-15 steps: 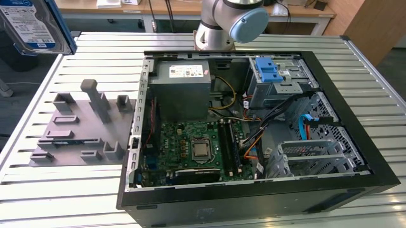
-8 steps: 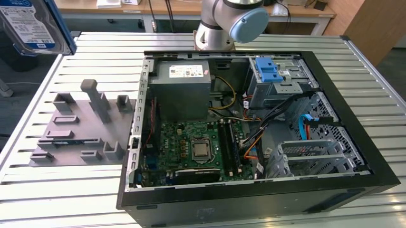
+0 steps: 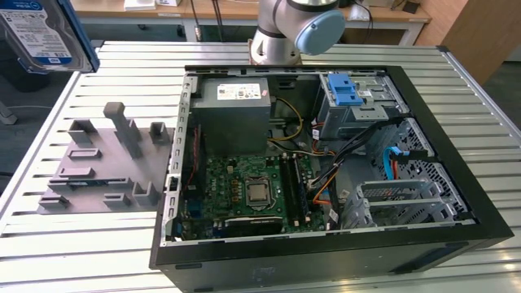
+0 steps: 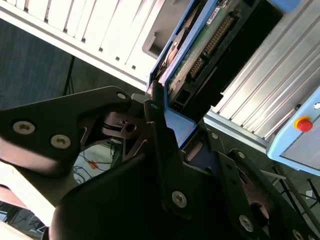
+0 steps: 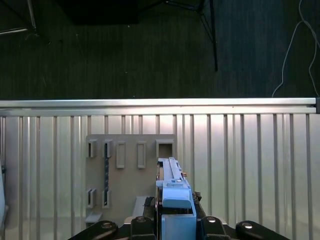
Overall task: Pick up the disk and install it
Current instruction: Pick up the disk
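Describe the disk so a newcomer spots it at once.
Start at the open computer case on the slatted table. At the exterior view's upper left corner hangs the disk. Unlike the plain grey fixture below, it bears a blue-and-white label.

Silver disk (image 3: pixel 36 33) w/ blue rails, aloft, tilted.

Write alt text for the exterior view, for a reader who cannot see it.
The disk hangs in the air at the exterior view's upper left corner, above a slatted metal table. An open computer case lies in the middle, with a grey holder plate on the exterior view's left of it and the robot arm behind.
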`<act>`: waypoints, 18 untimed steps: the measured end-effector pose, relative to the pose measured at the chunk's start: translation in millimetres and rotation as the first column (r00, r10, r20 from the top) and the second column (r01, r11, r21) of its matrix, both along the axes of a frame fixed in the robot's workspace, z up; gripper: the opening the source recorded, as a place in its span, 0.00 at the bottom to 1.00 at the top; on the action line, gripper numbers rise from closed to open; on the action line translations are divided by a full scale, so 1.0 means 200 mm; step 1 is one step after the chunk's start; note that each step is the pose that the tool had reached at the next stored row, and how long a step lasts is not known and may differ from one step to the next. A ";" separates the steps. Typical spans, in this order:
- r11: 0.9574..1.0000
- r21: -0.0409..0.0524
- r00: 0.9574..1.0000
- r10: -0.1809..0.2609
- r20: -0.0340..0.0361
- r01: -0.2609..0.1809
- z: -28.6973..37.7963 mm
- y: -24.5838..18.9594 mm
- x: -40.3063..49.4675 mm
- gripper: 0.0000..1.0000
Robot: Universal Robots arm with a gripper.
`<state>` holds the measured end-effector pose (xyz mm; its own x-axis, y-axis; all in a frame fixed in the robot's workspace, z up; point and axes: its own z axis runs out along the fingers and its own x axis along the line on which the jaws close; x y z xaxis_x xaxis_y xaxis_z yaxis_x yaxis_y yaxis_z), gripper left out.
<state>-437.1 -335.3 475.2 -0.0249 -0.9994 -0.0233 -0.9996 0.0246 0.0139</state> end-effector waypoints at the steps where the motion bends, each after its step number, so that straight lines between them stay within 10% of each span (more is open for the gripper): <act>1: 1.000 0.000 1.000 0.000 0.000 0.000 0.000 0.000 0.011 0.36; 10: 1.000 0.000 1.000 0.000 0.000 0.000 0.000 -0.035 0.046 0.36; 18: 1.000 0.000 1.000 0.000 0.000 0.000 0.000 -0.110 0.060 0.36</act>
<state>-425.1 -357.2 475.2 -0.0249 -0.9994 -0.0232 -0.9996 0.0246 0.0139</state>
